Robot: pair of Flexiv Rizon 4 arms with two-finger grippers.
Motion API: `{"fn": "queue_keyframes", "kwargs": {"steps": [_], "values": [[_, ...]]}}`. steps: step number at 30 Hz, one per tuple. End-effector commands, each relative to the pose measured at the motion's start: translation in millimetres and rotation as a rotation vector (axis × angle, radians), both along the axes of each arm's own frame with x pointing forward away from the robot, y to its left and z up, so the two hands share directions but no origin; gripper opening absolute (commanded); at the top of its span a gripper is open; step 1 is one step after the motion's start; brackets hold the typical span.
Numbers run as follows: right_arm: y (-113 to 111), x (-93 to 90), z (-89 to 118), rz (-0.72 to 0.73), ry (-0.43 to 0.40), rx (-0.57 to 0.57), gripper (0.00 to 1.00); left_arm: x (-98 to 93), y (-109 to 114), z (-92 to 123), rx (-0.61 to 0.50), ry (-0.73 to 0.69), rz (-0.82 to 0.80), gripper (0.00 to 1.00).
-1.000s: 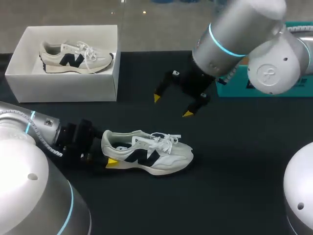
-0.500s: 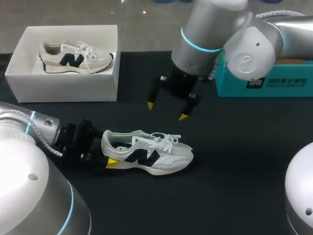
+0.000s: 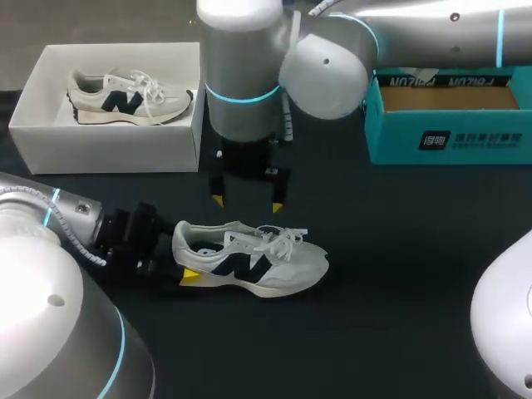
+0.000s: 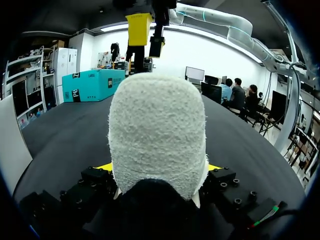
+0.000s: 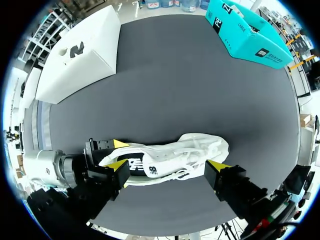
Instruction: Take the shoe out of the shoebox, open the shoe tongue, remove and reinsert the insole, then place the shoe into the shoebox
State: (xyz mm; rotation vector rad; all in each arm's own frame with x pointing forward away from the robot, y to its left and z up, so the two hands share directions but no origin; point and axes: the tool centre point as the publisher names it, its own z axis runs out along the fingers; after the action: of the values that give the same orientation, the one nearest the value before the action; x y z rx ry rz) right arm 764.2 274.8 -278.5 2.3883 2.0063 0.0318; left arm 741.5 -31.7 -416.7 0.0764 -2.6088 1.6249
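A white sneaker (image 3: 253, 258) with dark side markings lies on its sole on the black table, toe to the right. My left gripper (image 3: 184, 268) is shut on its heel; in the left wrist view the fuzzy heel (image 4: 157, 135) fills the space between the left gripper's (image 4: 157, 169) yellow tips. My right gripper (image 3: 248, 204) hangs open just behind the shoe's collar, touching nothing. In the right wrist view the right gripper (image 5: 167, 165) straddles the sneaker (image 5: 180, 152) from above. The white shoebox (image 3: 116, 148) stands at the back left with a second sneaker (image 3: 129, 98) inside.
A teal open box (image 3: 449, 137) stands at the back right. The right arm's thick links reach across the back of the table. Bare black table lies in front of the shoe and to its right.
My right arm has swung leftward from the back right, and its open gripper now hangs over the shoe's rear half. The left gripper and the shoe have stayed put.
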Motion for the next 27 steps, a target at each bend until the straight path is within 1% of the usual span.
{"fn": "queue_keyframes", "kwargs": {"steps": [1,12,13,14,16,17,19,25,27], "values": [[13.9,-7.6,-4.4,-0.069,-0.015,-0.131,1.0,-1.0,0.2,0.6,-0.001,-0.002,0.003,0.0],[13.9,-7.6,-4.4,-0.069,-0.015,-0.131,1.0,-1.0,0.2,0.6,-0.001,-0.002,0.003,0.0],[17.1,-7.2,-10.3,-0.048,-0.053,-0.122,1.0,-1.0,0.2,0.6,-0.001,-0.002,0.003,0.0],[19.2,-7.1,-15.9,-0.057,-0.058,-0.125,1.0,-1.0,0.2,0.6,-0.001,-0.002,0.003,0.0],[22.7,-9.0,-19.4,-0.077,-0.115,-0.151,1.0,-1.0,0.2,0.6,-0.001,-0.002,0.003,0.0],[23.5,-10.5,-21.1,-0.086,-0.097,-0.168,1.0,-1.0,0.2,0.6,-0.001,-0.002,0.003,0.0],[23.4,-13.9,-22.5,-0.08,-0.129,-0.175,1.0,-1.0,0.2,0.6,-0.001,-0.002,0.003,0.0],[20.2,-19.6,-33.2,-0.07,-0.088,-0.218,1.0,-1.0,0.2,0.6,-0.001,-0.002,0.003,0.0],[21.2,-20.8,-37.5,-0.068,-0.075,-0.253,1.0,-1.0,0.2,0.6,-0.001,-0.002,0.003,0.0]]}}
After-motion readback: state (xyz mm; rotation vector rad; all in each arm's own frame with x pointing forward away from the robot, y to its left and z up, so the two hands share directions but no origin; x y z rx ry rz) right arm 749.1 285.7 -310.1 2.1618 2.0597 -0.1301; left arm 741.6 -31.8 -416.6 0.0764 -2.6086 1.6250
